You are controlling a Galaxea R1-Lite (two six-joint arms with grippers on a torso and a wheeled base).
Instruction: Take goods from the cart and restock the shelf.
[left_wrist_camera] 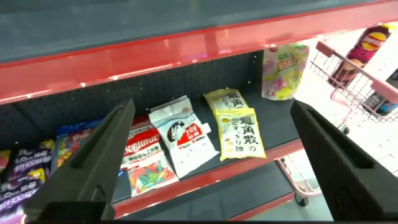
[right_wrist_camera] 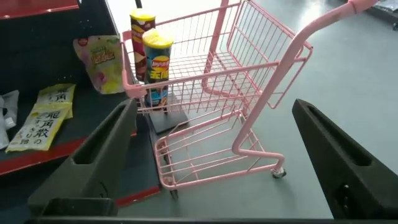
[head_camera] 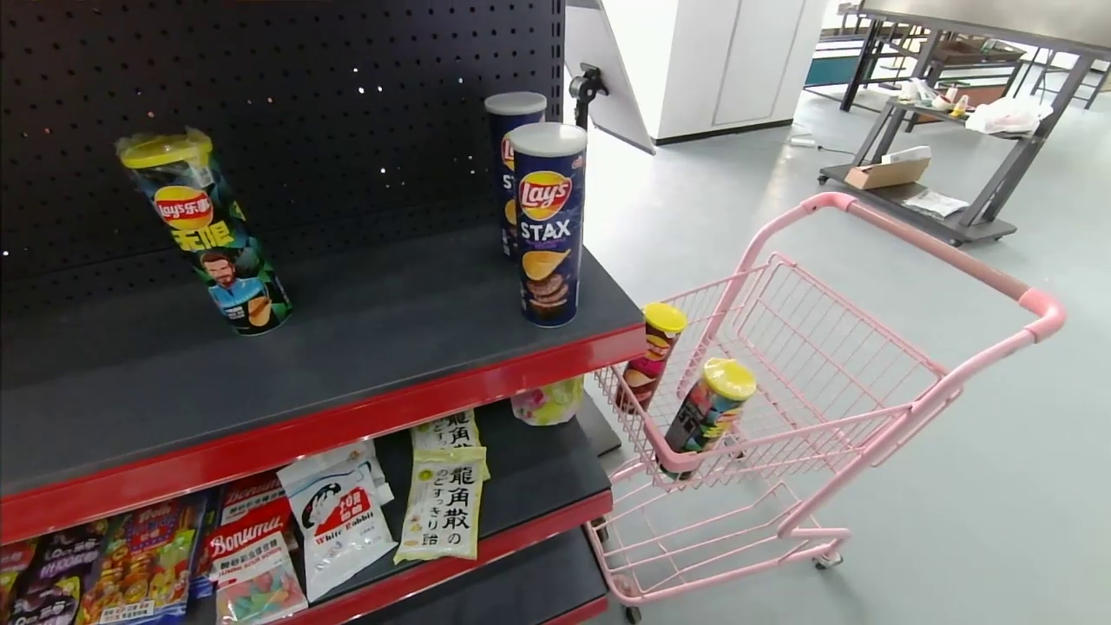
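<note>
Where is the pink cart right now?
In the head view, the pink cart stands on the floor at the right, its basket close beside the right end of the shelf, with two yellow-lidded cans inside.

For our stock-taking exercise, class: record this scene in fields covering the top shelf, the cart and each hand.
Top shelf: green can on the left, two blue cans on the right, all standing
Pink cart: two yellow-lidded cans standing inside
Lower shelf: snack bags
Left hand: open, empty, facing the lower shelf
Right hand: open, empty, facing the cart
</note>
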